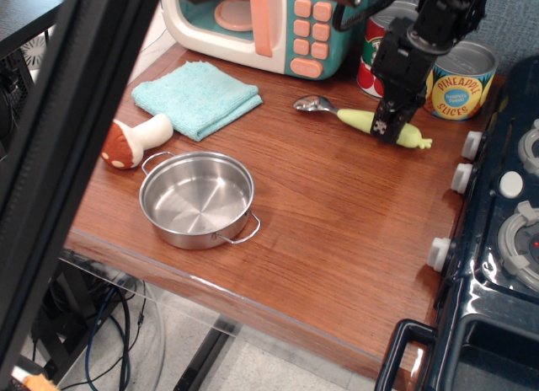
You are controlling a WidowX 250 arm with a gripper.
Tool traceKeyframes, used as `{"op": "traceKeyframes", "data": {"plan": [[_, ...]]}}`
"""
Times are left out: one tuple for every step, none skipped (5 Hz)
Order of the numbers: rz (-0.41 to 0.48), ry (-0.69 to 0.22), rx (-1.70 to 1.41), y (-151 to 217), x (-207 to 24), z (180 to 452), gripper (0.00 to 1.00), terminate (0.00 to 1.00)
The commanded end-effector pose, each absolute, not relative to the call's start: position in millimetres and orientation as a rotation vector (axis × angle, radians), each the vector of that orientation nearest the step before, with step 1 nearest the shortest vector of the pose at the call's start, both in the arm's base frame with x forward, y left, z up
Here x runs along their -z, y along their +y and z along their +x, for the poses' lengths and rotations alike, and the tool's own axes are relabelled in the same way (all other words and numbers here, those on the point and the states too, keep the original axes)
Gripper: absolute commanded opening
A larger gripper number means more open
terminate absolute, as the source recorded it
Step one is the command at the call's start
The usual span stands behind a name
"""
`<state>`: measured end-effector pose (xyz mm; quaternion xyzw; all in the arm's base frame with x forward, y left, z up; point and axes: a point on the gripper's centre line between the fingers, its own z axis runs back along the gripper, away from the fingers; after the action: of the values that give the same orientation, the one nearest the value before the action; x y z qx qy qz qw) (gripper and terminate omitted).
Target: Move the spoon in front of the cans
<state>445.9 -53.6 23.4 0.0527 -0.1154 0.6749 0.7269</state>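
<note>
Only 1 view. Spoon (358, 118), shiny metal bowl w/ fat tapered yellow-green plastic handle, lies on glossy wood table (337, 214) just at 6 o'clock of the round silver-topped cans (425, 66). Black gripper (387, 128) clamps handle. Steel pot (197, 198) at 8.

Spoon (358, 117) on table (337, 206), before cans (429, 71).

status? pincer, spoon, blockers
Pincer down on spoon handle, closure unclear. Spoon flat on table in front of cans, bowl toward the microwave. Nothing blocking.
</note>
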Motion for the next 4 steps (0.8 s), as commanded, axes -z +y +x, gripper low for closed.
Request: {"op": "traceKeyframes", "data": {"plan": [[0.097, -0.295, -1.494, -50, -43, 446, 1.0, 0.0], [0.097, -0.307, -1.49, -52, -47, 444, 1.0, 0.0], [0.076, -0.326, -1.483, -54, -59, 443, 1.0, 0.0], [0.03, -0.352, -1.512, -51, -88, 441, 1.0, 0.0]]}}
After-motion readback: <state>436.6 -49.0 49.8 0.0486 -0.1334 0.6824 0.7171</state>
